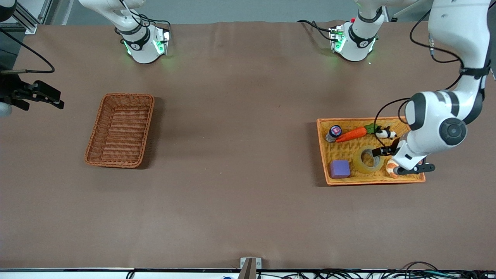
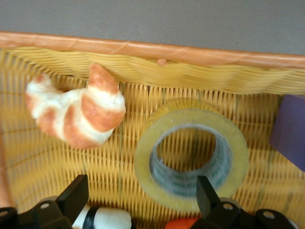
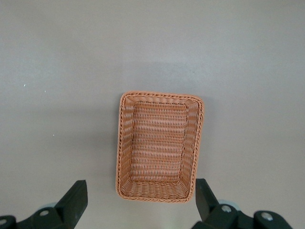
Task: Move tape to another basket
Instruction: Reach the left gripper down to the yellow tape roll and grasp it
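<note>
Tape: the tape [image 1: 368, 159] [image 2: 191, 153] is seen lying flat in the tray [image 1: 403, 179] [image 2: 143, 47] toward the left arm's end of the table, its round hole turned upward and the weave visible through it.
Tray: a light-orange woven tray is shown with low sides; its rim is seen as a smooth orange band in the left wrist view.
Tray contents: a purple block [image 1: 340, 169] [image 2: 291, 131] is placed just beside the tape, toward the right arm's end of the table; a croissant [image 1: 391, 167] [image 2: 78, 112] lies beside the tape, toward the left arm's end; a carrot [image 1: 352, 134], a small jar [image 1: 333, 133] and a black-and-white toy [image 1: 385, 133] are set farther from the front camera than the tape.
Left gripper: the left gripper [image 1: 381, 152] [image 2: 143, 195] is held low over the tray, just above the tape; its jaws are spread wide, nothing is gripped, and one fingertip is seen over the edge of the roll.
Basket: the basket [image 1: 120, 130] [image 3: 160, 146] is seen toward the right arm's end of the table, well apart from the tray, a darker reddish-brown weave with raised sides.
Right gripper: the right gripper [image 1: 44, 95] [image 3: 141, 198] is held high above the table near the basket, waiting; its jaws are spread wide and nothing is held.
Table: the table has a smooth brown top.
</note>
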Motion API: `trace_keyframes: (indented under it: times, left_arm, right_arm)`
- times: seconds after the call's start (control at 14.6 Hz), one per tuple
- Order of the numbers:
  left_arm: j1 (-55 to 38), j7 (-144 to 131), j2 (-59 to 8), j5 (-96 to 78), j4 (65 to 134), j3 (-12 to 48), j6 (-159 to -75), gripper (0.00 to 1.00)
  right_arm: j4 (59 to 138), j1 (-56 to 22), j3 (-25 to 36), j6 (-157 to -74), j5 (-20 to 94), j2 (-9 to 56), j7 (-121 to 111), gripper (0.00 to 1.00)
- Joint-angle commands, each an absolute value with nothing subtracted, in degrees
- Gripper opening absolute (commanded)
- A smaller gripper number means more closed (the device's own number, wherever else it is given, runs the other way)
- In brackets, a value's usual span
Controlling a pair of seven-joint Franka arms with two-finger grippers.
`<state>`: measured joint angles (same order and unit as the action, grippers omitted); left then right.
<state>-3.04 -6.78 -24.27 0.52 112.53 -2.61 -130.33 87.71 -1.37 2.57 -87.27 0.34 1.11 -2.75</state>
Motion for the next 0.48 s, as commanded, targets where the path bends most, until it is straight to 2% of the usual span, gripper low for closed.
trace_keyframes:
  times: [0.0, 0.27, 0.34, 0.41]
  left_arm:
    - [-3.34, -7.47, -26.10, 1.32, 112.15, -2.99, -131.66, 0.99]
    - [-2.90, -7.38, -27.77, 1.32, 112.32, -2.99, -132.89, 0.92]
    - [-2.90, -7.38, -27.86, 1.32, 112.41, -2.99, -132.89, 0.83]
    - [-2.90, -7.38, -28.38, 1.23, 112.41, -2.99, -132.89, 0.70]
  right_arm:
    - [88.24, -1.32, 2.72, -87.71, 1.58, 0.79, -3.25, 1.00]
    - [88.16, -1.14, 2.72, -87.71, 1.67, 0.79, -3.25, 1.00]
    - [88.15, -1.06, 2.72, -87.80, 2.02, 0.79, -3.25, 1.00]
    - [88.07, -0.97, 2.81, -87.80, 2.98, 0.79, -3.25, 1.00]
